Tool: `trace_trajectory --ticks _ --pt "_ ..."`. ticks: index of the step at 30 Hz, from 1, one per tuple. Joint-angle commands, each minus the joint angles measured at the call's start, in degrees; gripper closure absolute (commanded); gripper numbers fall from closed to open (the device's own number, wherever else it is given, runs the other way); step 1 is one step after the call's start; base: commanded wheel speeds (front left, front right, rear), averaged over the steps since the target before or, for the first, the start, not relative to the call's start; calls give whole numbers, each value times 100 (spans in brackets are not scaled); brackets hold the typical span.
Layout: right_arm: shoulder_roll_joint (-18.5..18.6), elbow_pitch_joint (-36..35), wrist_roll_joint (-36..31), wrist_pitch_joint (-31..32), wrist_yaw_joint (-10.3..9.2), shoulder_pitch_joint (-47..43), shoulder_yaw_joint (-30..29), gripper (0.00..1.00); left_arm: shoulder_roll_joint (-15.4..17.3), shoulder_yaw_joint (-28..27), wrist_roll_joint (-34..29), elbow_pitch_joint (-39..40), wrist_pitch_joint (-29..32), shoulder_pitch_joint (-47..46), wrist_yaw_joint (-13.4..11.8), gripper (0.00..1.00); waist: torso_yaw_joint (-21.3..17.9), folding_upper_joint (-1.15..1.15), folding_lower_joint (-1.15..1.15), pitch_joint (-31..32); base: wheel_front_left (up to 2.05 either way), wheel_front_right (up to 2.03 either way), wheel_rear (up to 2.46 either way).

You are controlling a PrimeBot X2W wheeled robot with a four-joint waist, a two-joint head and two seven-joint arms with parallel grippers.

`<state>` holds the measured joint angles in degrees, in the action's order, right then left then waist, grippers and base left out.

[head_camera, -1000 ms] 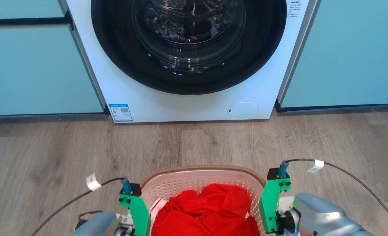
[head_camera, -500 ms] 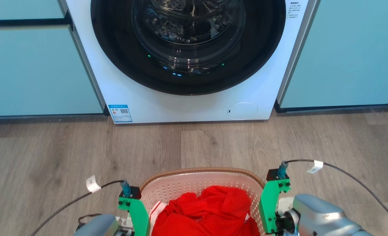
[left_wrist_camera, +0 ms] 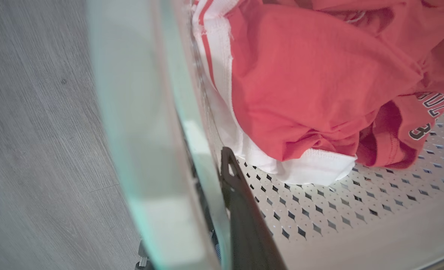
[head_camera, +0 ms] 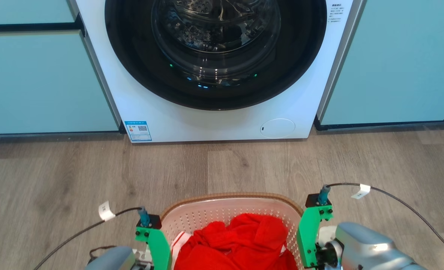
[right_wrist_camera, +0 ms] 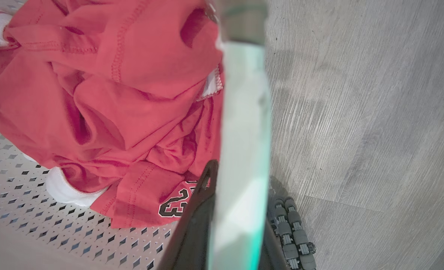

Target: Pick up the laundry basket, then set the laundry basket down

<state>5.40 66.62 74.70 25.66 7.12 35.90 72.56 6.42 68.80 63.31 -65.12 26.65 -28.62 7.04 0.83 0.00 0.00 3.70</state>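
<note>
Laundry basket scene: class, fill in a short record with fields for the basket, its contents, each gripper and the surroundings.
Basket: laundry basket, white perforated walls, brown rim, between the two arms
Contents: red garment with white trim and dark lettering
Left: left gripper shut on the basket's left side, one finger inside
Right: right gripper shut on the basket's right side, one finger inside
Ahead: white washing machine between pale blue cabinets
Ground: grey wood-look floor
</note>
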Motion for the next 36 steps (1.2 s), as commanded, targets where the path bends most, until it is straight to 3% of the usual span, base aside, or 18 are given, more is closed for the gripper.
trace_trajectory --ticks 1,36 --pt "-109 -93 22 -54 36 137 15 100 72 9 20 83 -32 -406 45 100 1 0 0 0 0 0 0" --pt "-81 -7 13 -34 36 166 57 100 75 321 410 13 -178 -480 45 100 -30 0 0 14 0 0 0"
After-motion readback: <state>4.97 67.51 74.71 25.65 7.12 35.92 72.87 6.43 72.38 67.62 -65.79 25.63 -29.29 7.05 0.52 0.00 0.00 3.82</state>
